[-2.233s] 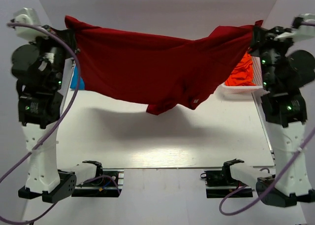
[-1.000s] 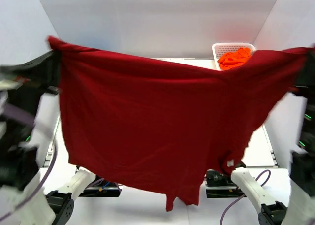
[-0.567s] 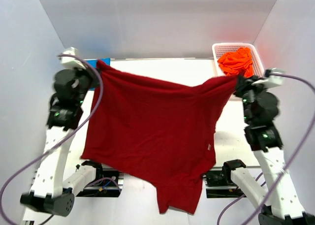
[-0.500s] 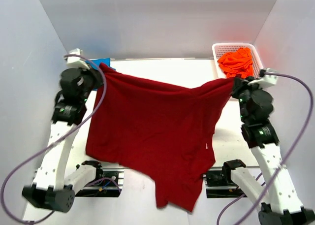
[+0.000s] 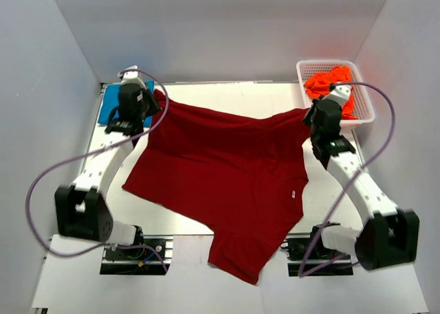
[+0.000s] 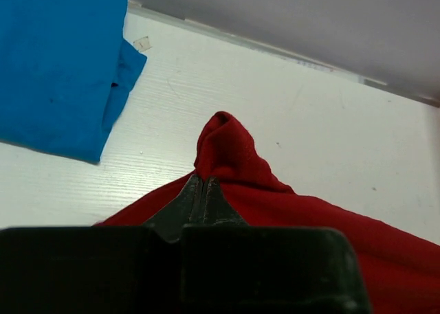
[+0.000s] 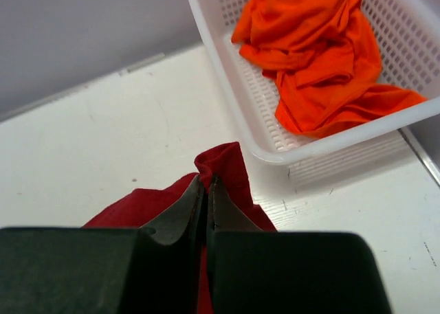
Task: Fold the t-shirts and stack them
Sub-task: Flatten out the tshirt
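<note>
Where red t-shirt (image 5: 227, 183) overhangs, table (image 5: 234, 97) edge is hidden.

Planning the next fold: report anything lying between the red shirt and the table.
Nothing visible does. The dark red t-shirt, pinched by the left gripper and right gripper, spreads on the table; the blue t-shirt lies beyond its left corner, the basket beyond its right.
</note>
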`<state>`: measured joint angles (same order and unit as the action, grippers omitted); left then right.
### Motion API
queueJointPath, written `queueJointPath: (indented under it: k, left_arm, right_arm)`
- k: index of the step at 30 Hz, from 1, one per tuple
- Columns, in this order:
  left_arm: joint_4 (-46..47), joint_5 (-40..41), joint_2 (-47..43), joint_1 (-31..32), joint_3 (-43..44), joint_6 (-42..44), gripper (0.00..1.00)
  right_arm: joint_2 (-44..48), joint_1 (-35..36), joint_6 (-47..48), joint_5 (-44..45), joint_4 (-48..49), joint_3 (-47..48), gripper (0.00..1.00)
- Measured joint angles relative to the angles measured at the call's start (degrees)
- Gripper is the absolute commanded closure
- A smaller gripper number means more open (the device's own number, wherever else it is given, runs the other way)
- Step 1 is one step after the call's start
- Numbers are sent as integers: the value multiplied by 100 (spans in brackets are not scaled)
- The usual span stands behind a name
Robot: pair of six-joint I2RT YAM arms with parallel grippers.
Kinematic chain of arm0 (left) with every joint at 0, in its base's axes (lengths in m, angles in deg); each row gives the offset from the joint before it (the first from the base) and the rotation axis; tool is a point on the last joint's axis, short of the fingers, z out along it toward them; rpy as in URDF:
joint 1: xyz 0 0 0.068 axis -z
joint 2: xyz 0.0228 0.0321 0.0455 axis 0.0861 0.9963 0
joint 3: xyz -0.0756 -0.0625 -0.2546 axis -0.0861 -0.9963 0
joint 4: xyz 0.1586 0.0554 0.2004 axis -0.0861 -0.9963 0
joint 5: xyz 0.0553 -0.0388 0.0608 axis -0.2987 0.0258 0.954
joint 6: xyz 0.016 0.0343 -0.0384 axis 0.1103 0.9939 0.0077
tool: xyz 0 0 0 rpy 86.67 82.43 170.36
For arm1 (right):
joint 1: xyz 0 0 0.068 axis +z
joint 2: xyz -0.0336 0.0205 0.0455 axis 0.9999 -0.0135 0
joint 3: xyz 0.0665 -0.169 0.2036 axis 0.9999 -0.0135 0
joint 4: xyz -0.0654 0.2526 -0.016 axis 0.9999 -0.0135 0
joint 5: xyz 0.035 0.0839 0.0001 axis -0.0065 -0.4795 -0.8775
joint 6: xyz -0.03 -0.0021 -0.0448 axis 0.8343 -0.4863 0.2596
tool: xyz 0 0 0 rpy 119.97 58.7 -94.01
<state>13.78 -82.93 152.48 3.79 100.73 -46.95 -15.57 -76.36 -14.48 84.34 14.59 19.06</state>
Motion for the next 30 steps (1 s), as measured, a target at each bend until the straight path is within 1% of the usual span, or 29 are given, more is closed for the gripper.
queueJointPath:
  k: [5, 10, 11, 12, 13, 14, 15, 16, 17, 20, 22, 25, 30]
  left_arm:
    - [238, 105, 1266, 0, 616, 11, 100]
    - [352, 352, 2535, 2, 1617, 17, 100]
    - [343, 417, 2761, 2, 1829, 22, 97]
    - [256, 490, 3042, 0, 2118, 26, 53]
    - [162, 546, 3346, 0, 2468, 72, 12]
    - [107, 588, 3617, 0, 2782, 85, 0]
    - [7, 612, 3901, 0, 3136, 96, 0]
    - [-101, 625, 4212, 0, 3517, 111, 0]
    - [-245, 634, 4507, 2, 3928, 131, 0]
    - [-713, 636, 5246, 2, 5025, 232, 0]
    - [-929, 619, 5414, 2, 5296, 267, 0]
    - [-1084, 529, 5316, 2, 5184, 306, 0]
    - [-1132, 83, 4398, 13, 3884, 295, 0]
  right_arm:
    - [-1014, 0, 15, 129, 70, 461, 100]
    - [-2046, 0, 22, 365, 131, 1325, 100]
    - [-2302, 0, 22, 424, 127, 1572, 100]
    - [-2579, 0, 22, 470, 52, 1851, 100]
    - [-2868, 0, 24, 511, -24, 2129, 92]
    - [-3171, 0, 22, 553, -59, 2435, 48]
    - [-3453, 0, 13, 577, -63, 2695, 28]
    - [-3759, 0, 15, 586, -177, 2983, 12]
    - [-4061, 0, 31, 592, -415, 3340, 10]
    - [-4935, 2, 153, 483, -1141, 4498, 10]
    - [-5163, 2, 170, 280, -1471, 4872, 10]
    - [-4977, 42, 181, -31, -1775, 4776, 10]
    - [-3703, 188, 184, -704, -1895, 3571, 10]
